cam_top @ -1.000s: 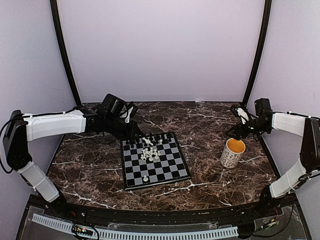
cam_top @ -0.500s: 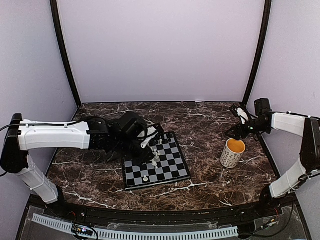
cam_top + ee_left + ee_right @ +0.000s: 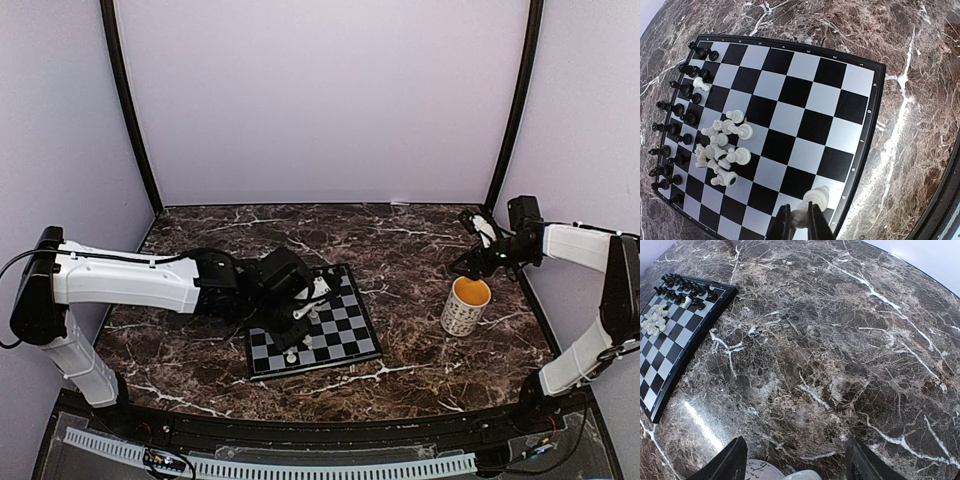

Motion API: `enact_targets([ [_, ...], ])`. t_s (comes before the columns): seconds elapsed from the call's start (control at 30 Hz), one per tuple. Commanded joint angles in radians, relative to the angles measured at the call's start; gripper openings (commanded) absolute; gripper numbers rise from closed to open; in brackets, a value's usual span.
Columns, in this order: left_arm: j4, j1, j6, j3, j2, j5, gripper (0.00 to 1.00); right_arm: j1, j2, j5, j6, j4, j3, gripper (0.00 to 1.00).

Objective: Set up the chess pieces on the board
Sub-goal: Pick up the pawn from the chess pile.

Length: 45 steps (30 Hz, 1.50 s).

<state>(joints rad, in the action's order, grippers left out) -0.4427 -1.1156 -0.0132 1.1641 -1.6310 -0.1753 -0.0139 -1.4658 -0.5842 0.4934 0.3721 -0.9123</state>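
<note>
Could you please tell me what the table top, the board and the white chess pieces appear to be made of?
Table top: polished dark marble or a marble-look laminate, given white veins and glare streaks. Board: probably smooth plastic or coated card, faintly glossy. White chess pieces: likely moulded plastic, shiny with small highlights.

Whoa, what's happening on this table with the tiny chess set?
The left gripper is pinching one white piece by the near edge of the board. The black pieces stand lined up in two rows along the far side, while most other white pieces lie heaped mid-board. The right gripper hangs open over the mug, holding nothing.
</note>
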Motion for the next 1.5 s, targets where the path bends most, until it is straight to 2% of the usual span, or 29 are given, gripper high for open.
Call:
enact_targets([
  [0.0, 0.038, 0.004, -0.087, 0.025, 0.04, -0.054, 0.02, 0.053, 0.056, -0.069, -0.068, 0.022, -0.077, 0.68],
  [0.13, 0.092, 0.067, -0.238, 0.029, 0.083, -0.051, 0.01, 0.112, 0.079, -0.185, -0.233, -0.023, -0.139, 0.69],
  [0.2, 0.18, 0.119, -0.324, -0.005, 0.134, -0.01, 0.0, 0.146, 0.047, -0.259, -0.312, -0.022, -0.178, 0.68],
  [0.3, 0.435, 0.181, -0.409, -0.113, 0.234, 0.049, 0.0, 0.191, -0.016, -0.374, -0.497, -0.075, -0.222, 0.68],
  [0.4, 0.613, 0.187, -0.453, -0.175, 0.273, 0.055, 0.0, 0.237, -0.064, -0.45, -0.694, -0.192, -0.25, 0.67],
  [0.53, 0.843, 0.189, -0.505, -0.23, 0.297, 0.07, 0.0, 0.314, -0.137, -0.549, -0.985, -0.418, -0.248, 0.66],
  [0.63, 0.927, 0.189, -0.543, -0.251, 0.296, 0.07, 0.0, 0.363, -0.174, -0.593, -1.152, -0.585, -0.23, 0.65],
  [0.67, 0.952, 0.188, -0.551, -0.253, 0.292, 0.072, 0.0, 0.376, -0.188, -0.609, -1.252, -0.662, -0.218, 0.65],
  [0.83, 1.017, 0.189, -0.598, -0.262, 0.272, 0.069, 0.0, 0.424, -0.233, -0.64, -1.715, -1.224, -0.129, 0.64],
  [0.87, 1.024, 0.189, -0.6, -0.263, 0.269, 0.073, 0.0, 0.432, -0.24, -0.638, -1.729, -1.241, -0.131, 0.64],
  [1.0, 1.045, 0.189, -0.615, -0.259, 0.247, 0.094, 0.0, 0.467, -0.251, -0.635, -1.656, -1.138, -0.166, 0.61],
  [1.47, 1.052, 0.189, -0.637, -0.252, 0.211, 0.124, 0.0, 0.552, -0.27, -0.637, -1.637, -1.147, -0.184, 0.46],
])
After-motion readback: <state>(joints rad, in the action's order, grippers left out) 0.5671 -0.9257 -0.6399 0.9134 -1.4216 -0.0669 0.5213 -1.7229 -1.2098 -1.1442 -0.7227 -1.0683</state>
